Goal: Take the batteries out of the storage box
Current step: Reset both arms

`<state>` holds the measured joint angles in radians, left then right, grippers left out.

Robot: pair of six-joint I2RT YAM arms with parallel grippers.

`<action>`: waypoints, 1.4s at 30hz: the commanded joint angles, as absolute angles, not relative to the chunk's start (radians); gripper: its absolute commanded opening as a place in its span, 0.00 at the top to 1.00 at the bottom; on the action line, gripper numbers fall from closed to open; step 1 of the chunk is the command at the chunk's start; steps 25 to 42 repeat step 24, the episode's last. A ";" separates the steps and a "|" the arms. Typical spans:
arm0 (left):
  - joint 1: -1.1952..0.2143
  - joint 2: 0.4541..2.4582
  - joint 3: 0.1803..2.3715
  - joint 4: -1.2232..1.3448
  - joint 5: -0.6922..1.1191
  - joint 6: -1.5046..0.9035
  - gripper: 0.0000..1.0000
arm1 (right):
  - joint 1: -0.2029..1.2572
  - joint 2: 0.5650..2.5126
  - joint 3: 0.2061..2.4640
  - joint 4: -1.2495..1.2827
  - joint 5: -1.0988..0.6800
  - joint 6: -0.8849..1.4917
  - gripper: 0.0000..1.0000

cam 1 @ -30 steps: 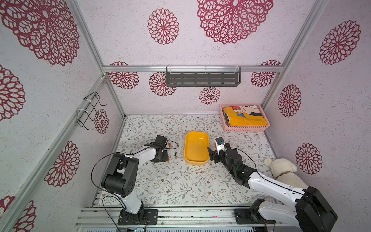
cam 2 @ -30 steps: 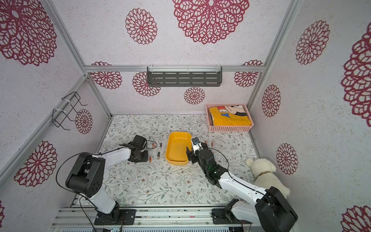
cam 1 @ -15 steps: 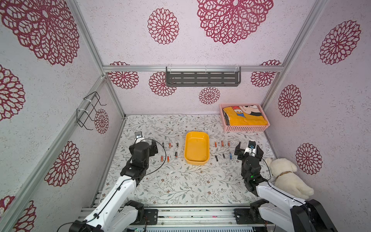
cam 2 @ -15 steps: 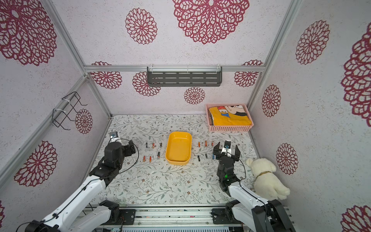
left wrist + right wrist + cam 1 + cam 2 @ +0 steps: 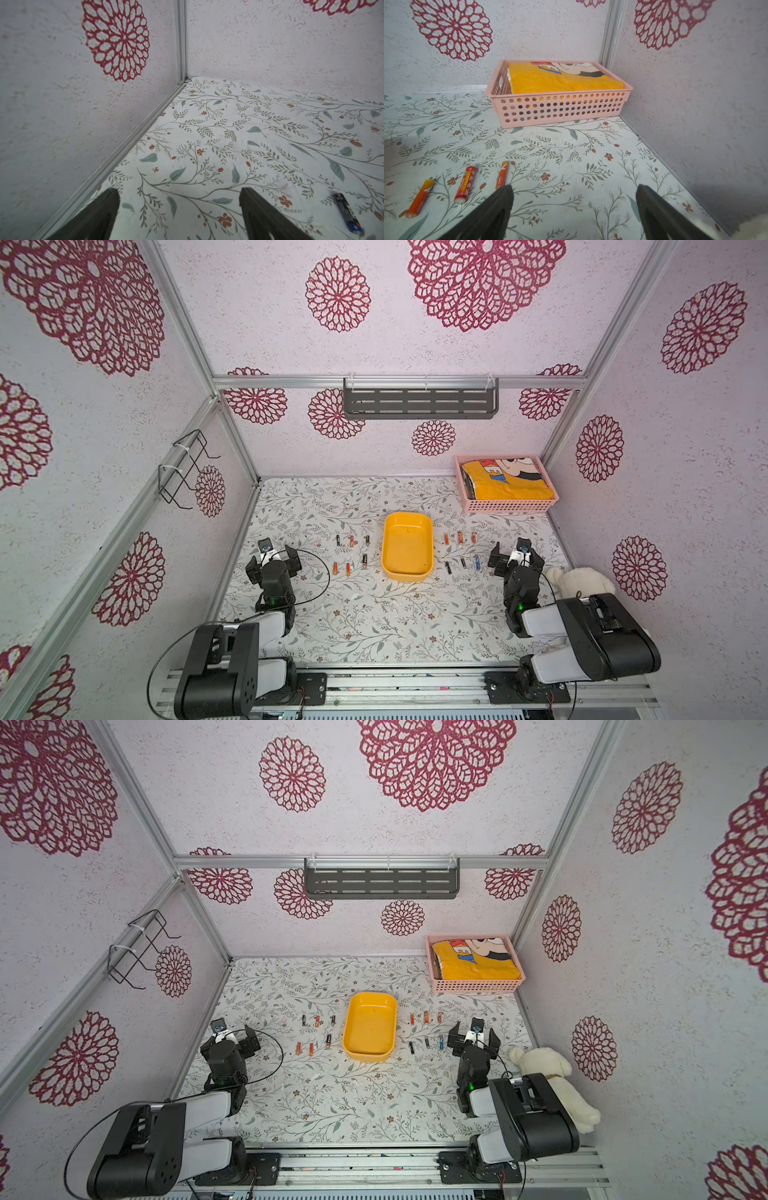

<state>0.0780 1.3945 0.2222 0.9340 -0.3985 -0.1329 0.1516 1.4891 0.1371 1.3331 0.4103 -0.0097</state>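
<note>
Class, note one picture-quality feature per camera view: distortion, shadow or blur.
In both top views the wide lens splays the frame posts outward, under even light with faint shadows; in the left wrist view the left hand has dark, soft fingers; in the right wrist view shadow darkens the foot of the side wall and the plush toy is a white blur.

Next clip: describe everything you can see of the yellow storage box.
The storage box is a shallow rectangular tub with rounded corners and solid smooth walls, glossy yellow-orange plastic by its look. It stands upright and open-topped on the floral table, near its middle, long sides running away from the robot. Both top views show it empty. The batteries lie on the table on either side, none touching it.
</note>
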 commanded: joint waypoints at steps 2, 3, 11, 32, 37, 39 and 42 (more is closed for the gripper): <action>0.134 1.611 0.189 1.398 -0.223 -0.164 0.03 | 0.137 1.576 0.066 1.680 0.257 -0.062 0.01; 0.142 1.610 0.179 1.414 -0.204 -0.167 0.03 | 0.137 1.561 0.056 1.672 0.239 -0.057 0.01; 0.137 1.541 0.427 0.843 -0.144 -0.147 0.03 | 0.113 1.543 0.150 1.472 0.334 0.002 0.01; 0.130 1.548 0.425 0.863 -0.165 -0.138 0.03 | 0.094 1.542 0.191 1.389 0.241 -0.003 0.01; 0.130 1.548 0.425 0.863 -0.165 -0.138 0.03 | 0.094 1.542 0.191 1.389 0.241 -0.003 0.01; 0.130 1.548 0.425 0.863 -0.165 -0.138 0.03 | 0.094 1.542 0.191 1.389 0.241 -0.003 0.01; 0.130 1.548 0.425 0.863 -0.165 -0.138 0.03 | 0.094 1.542 0.191 1.389 0.241 -0.003 0.01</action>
